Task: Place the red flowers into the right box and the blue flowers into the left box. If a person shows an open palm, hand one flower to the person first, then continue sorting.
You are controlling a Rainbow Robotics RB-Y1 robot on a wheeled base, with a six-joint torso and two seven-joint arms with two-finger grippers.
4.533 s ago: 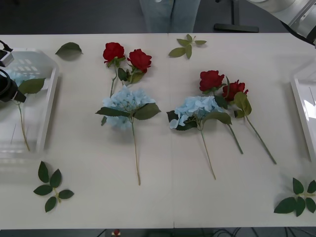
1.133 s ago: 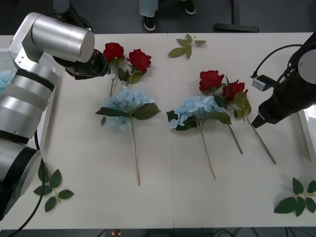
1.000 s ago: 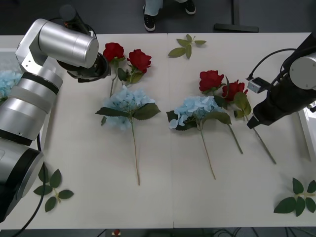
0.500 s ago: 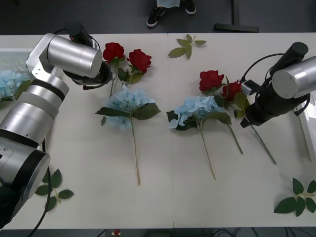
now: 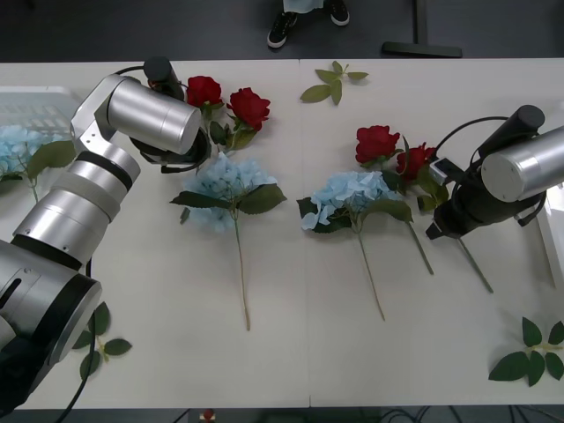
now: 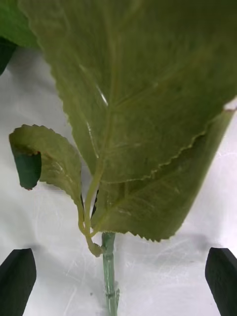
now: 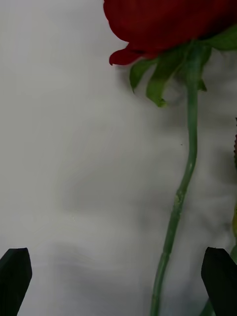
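At the far left of the white desk (image 5: 291,352) sits the left box (image 5: 35,99), with a blue flower (image 5: 16,148) lying in it. The left arm reaches from the lower left up across the desk, and the left claw (image 7: 118,276) hangs above the stem of the leftmost rose (image 5: 204,91); its black fingertips (image 7: 15,281) stand wide apart at the corners of the wrist view, released, with nothing between them but the green stem (image 7: 180,197) running off to one side and the red head (image 7: 168,24) beyond. A second rose (image 5: 249,107) lies just beside the first, their leaves touching. Just below them a blue flower (image 5: 227,187) lies flat, its tan stem pointing toward the near edge. A leaf sprig (image 5: 97,330) lies near the front left corner, partly behind the arm, and another (image 5: 333,82) lies near the far edge at mid-desk.

Right of centre lies another blue flower (image 5: 351,197), and touching it at the upper right are two more roses (image 5: 377,143), (image 5: 416,161), their stems slanting toward the near right. The right claw (image 6: 118,281) is low over the stem of the rightmost rose, just below its leaves; its fingertips (image 6: 222,279) are spread apart, released, with the thin stem (image 6: 109,276) between them and a broad leaf (image 6: 143,98) beyond. A rim of the right box (image 5: 555,238) shows at the right edge. A leaf sprig (image 5: 529,357) lies at the front right corner.
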